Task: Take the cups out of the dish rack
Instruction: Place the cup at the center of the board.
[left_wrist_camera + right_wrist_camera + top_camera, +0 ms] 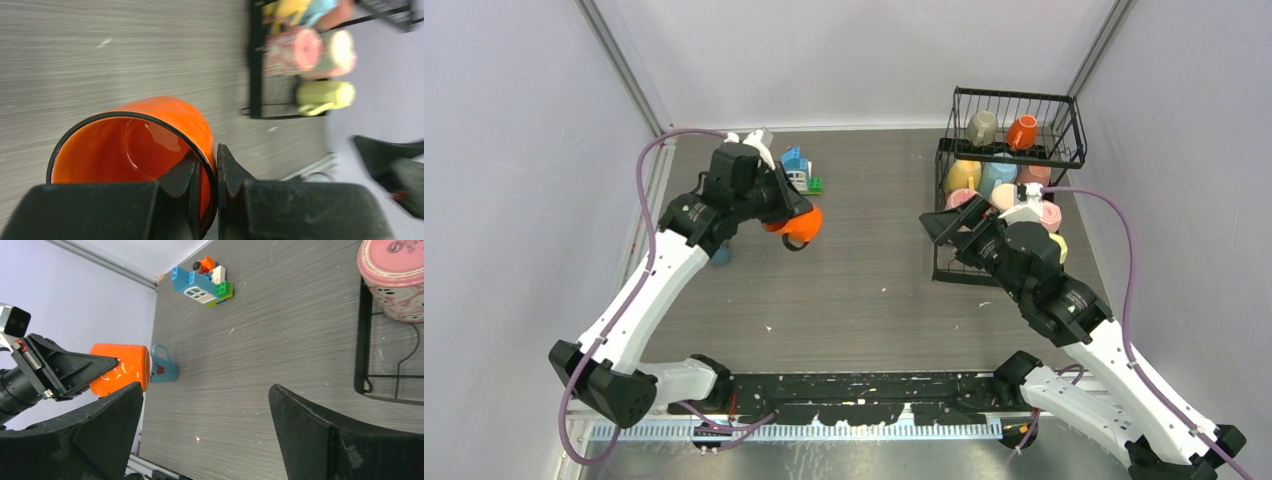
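My left gripper [792, 220] is shut on the rim of an orange mug [805, 224], one finger inside and one outside, and holds it above the table left of centre; it also shows in the left wrist view [150, 125]. The black wire dish rack [1014, 92] stands at the back right. A grey mug [982, 127] and an orange-red mug [1022, 132] sit on its upper shelf. Yellow [962, 176], light blue [997, 176] and pink [961, 198] mugs lie below. My right gripper [939, 228] is open and empty at the rack's left edge [361, 340], beside a pink mug [395, 275].
A blue mug [721, 255] lies on the table under my left arm; it also shows in the right wrist view [162, 371]. A toy block house [799, 170] stands at the back left. Grey walls close in on both sides.
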Controlling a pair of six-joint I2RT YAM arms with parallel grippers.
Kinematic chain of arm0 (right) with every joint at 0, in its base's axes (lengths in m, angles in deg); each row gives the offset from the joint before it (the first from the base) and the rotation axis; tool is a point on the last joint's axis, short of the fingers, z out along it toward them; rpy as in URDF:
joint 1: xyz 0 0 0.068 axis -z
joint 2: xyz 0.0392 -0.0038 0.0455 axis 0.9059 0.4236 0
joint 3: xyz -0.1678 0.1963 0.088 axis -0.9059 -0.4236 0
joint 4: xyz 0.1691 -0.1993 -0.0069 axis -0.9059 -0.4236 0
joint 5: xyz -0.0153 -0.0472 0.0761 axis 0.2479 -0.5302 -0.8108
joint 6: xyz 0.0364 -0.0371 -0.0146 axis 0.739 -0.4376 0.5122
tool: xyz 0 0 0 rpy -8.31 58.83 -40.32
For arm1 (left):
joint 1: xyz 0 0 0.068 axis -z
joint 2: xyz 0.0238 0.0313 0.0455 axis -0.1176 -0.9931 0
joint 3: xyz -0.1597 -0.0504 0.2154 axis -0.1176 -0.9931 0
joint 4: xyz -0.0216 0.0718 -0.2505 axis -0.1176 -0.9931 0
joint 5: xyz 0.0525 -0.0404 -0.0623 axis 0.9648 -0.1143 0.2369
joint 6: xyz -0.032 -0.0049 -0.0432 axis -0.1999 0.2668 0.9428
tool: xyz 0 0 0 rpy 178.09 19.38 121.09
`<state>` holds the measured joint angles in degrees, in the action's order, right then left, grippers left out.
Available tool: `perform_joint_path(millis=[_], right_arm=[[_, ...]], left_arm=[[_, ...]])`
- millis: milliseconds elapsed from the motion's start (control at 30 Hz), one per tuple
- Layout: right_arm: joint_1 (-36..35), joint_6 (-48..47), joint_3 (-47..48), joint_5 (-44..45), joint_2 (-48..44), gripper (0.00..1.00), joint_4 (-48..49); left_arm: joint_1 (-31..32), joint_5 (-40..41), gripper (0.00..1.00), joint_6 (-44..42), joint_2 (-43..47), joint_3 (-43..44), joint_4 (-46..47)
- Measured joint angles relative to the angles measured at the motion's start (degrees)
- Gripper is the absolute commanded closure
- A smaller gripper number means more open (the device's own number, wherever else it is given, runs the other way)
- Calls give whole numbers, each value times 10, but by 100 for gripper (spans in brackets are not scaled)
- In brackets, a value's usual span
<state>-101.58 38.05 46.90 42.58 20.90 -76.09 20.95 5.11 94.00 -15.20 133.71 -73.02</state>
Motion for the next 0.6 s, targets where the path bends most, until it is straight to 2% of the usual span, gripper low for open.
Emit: perform_joint_path(millis=[133, 300, 467, 600], right_arm=[[0, -18, 12, 7, -2, 0, -26], [0, -31, 21, 9, -5, 0, -43], [0, -38, 21, 8, -5, 0, -44], [0, -45, 31, 4, 4, 0, -52]], left_arm=[[-7, 63, 100, -81, -25, 8, -82], [-13, 143, 100, -145, -68, 8, -135], [-23, 206, 100, -176, -105, 7, -138], [-39, 226, 100, -187, -138, 6, -120]])
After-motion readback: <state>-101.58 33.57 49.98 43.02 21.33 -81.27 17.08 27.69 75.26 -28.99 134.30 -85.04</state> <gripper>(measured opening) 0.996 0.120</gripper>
